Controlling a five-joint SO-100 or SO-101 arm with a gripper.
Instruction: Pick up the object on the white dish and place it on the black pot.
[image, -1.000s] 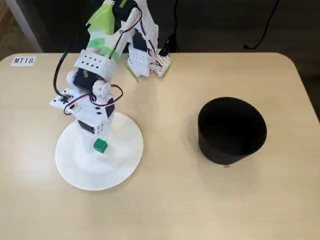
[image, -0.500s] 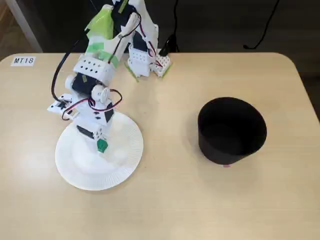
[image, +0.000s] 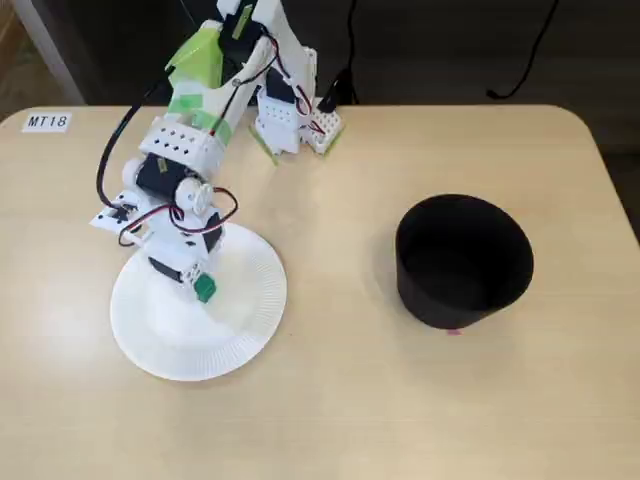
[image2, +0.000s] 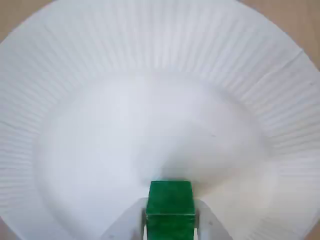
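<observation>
The object, a tiny green cube (image: 205, 289) (image2: 170, 206), sits between the white fingertips of my gripper (image: 199, 288) (image2: 170, 220), which is shut on it. In the wrist view the cube fills the gap between the two fingers at the bottom edge, on the white dish (image2: 150, 100). The white dish (image: 240, 330), a ribbed paper plate, lies at the left of the table in the fixed view, under the gripper. The black pot (image: 463, 260) stands well to the right, apart from the arm.
The arm's white base (image: 290, 125) with lime-green tape is at the table's back edge. A label reading MT18 (image: 47, 121) is stuck at the back left corner. Bare tan tabletop (image: 340, 300) lies between dish and pot.
The cube, resting on the plate a second ago, is now gripped between the fingers. The gripper has shifted slightly left and sunk a little to it.
</observation>
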